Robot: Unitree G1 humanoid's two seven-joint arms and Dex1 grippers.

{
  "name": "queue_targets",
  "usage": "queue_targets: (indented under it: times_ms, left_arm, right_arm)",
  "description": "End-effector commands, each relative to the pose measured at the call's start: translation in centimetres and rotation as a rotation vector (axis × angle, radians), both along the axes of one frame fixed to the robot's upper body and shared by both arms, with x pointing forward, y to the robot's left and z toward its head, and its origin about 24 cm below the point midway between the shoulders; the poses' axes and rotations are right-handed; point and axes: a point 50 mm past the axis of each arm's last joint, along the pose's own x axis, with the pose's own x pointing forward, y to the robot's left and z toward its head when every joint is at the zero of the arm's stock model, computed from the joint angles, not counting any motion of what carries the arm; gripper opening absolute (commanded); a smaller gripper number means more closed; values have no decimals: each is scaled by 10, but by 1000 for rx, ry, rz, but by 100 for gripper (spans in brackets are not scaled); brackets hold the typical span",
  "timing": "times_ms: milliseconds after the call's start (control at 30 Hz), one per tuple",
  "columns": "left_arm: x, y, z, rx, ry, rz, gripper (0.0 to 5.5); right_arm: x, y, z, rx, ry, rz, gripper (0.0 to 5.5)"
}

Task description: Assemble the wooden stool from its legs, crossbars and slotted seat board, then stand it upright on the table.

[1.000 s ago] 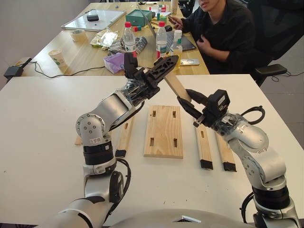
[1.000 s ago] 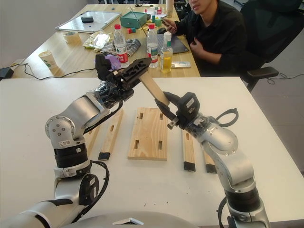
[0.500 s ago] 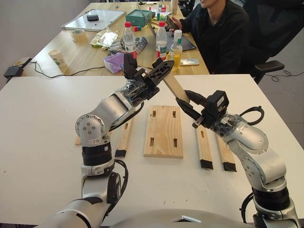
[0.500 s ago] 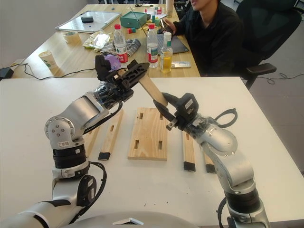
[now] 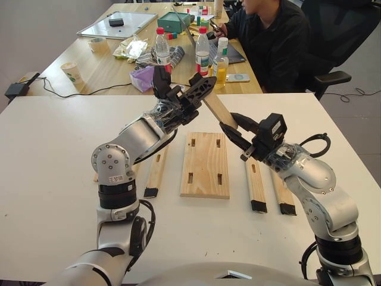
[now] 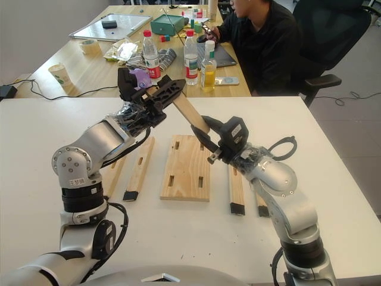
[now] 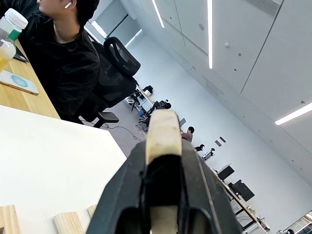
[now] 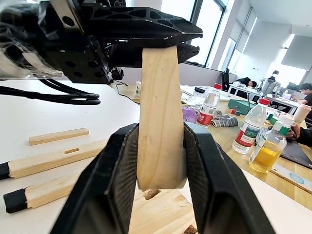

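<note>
Two grippers: one bar (image 5: 218,109) is gripped at both ends and held in the air above the far part of the board.
Left gripper (image 5: 204,88): clamped on the bar's upper, far end; in the left wrist view the pale end face is seen between the black fingers (image 7: 122,195).
Right gripper (image 5: 231,123): clenched on the bar's lower, near end, with both ribbed pads (image 8: 125,163) pressed against its sides.
Bar: tilted, sloping down from the left gripper to the right one, and kept apart from the table.
Board (image 5: 205,164): laid flat at mid-table with four slots showing, its far edge just below the bar's lower end.
Left leg (image 5: 157,171): laid just left of the board, slotted and black-capped at the near end, its far part hidden by the left arm.
Inner right leg (image 5: 256,182): laid just right of the board, slotted, with a black cap at the near end.
Outer right leg (image 5: 282,193): laid beside the inner one and partly covered by the right arm.
Stick (image 8: 58,136): thin and uncapped, laid beyond the left leg.
Table (image 5: 47,149): white, bearing all the loose parts.
Desk (image 5: 101,65): set behind the table, with bottles (image 5: 202,44) and a cup (image 5: 72,72) on it.
</note>
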Motion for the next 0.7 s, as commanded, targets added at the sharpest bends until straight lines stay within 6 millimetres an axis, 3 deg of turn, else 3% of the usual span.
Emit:
queue_targets:
  times_ms: [33, 200, 333, 467, 700]
  left_arm:
    - [-1, -1, -1, 42, -35, -1, 39]
    - [9, 13, -8, 184, -98, 100, 39]
    - [23, 39, -23, 440, -185, 265, 39]
    - [23, 65, -34, 559, -205, 324, 39]
    - [12, 106, -61, 674, -136, 439, 39]
  right_arm:
    - [2, -5, -3, 4, 24, -37, 220]
    - [1, -20, -10, -80, 36, -66, 306]
    - [-11, -57, -33, -303, 97, -46, 309]
    - [-12, -94, -45, -377, 121, -155, 309]
    - [-11, -104, -46, -357, 93, -244, 309]
